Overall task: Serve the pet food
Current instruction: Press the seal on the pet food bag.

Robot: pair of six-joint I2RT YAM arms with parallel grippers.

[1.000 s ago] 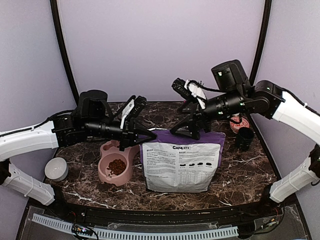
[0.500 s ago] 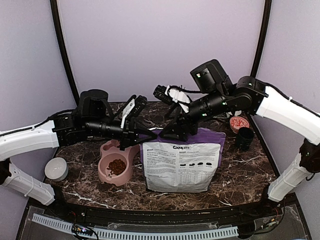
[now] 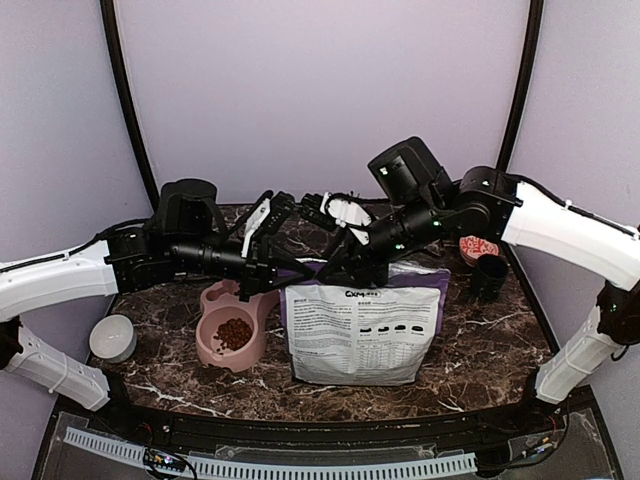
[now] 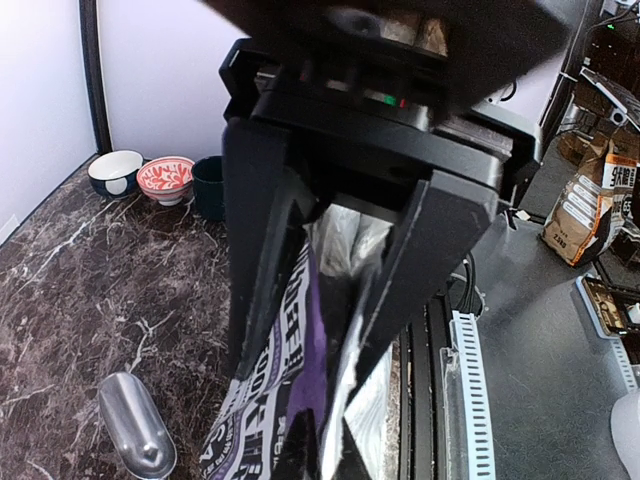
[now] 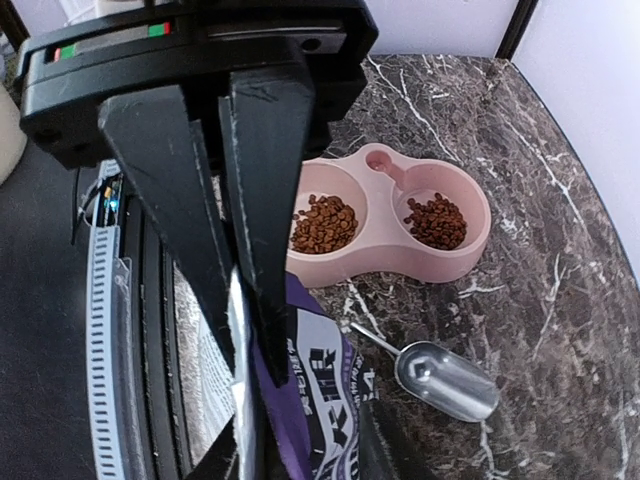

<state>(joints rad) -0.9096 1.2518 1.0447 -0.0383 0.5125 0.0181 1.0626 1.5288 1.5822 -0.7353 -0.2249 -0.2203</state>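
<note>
The left gripper (image 4: pixel 300 365) clamped the top edge of the bag (image 3: pixel 362 330); the right gripper (image 5: pixel 248 355) pinched it alongside. Left of it, pet food (image 5: pixel 323 223) sat in the pink double bowl (image 5: pixel 400 266); a scoop (image 5: pixel 447 380) lay behind the bag.

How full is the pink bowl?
Partly full. In the right wrist view the bowl holds a low heap of kibble in each compartment, below the rim.

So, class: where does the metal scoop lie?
In the right wrist view, the scoop lies on the table below the pink bowl, right of the purple bag.
</note>
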